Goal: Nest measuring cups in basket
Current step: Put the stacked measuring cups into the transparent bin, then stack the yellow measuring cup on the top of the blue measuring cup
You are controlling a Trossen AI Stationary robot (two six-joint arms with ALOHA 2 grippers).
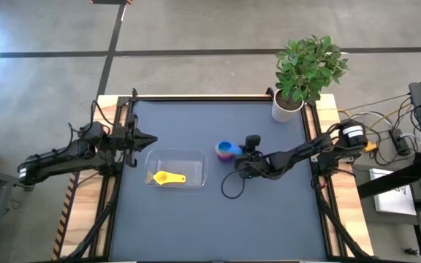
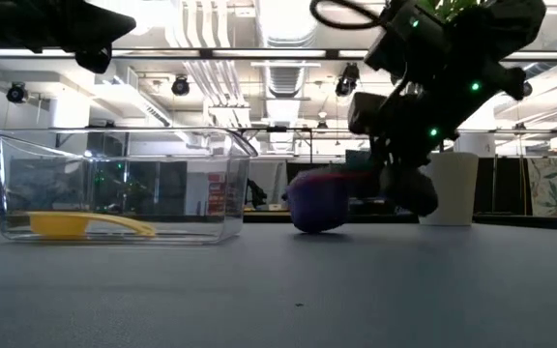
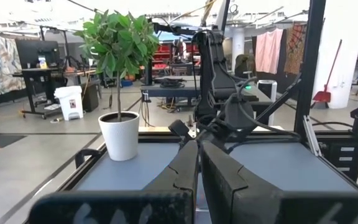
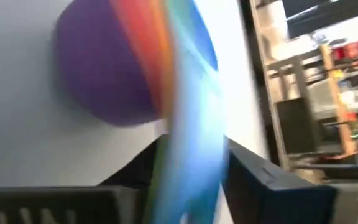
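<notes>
Meanwhile, right gripper (image 1: 238, 155) at nested cups (image 1: 227, 150); yellow cup (image 1: 168, 177) in basket (image 1: 196, 155)

Potted plant (image 1: 307, 69) at table (image 1: 269, 219) corner

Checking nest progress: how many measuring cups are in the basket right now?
1: a yellow cup lies flat in the clear basket. The rest sit stacked beside it on the table, at the right gripper; that stack shows purple, orange and blue, others may be hidden.
</notes>
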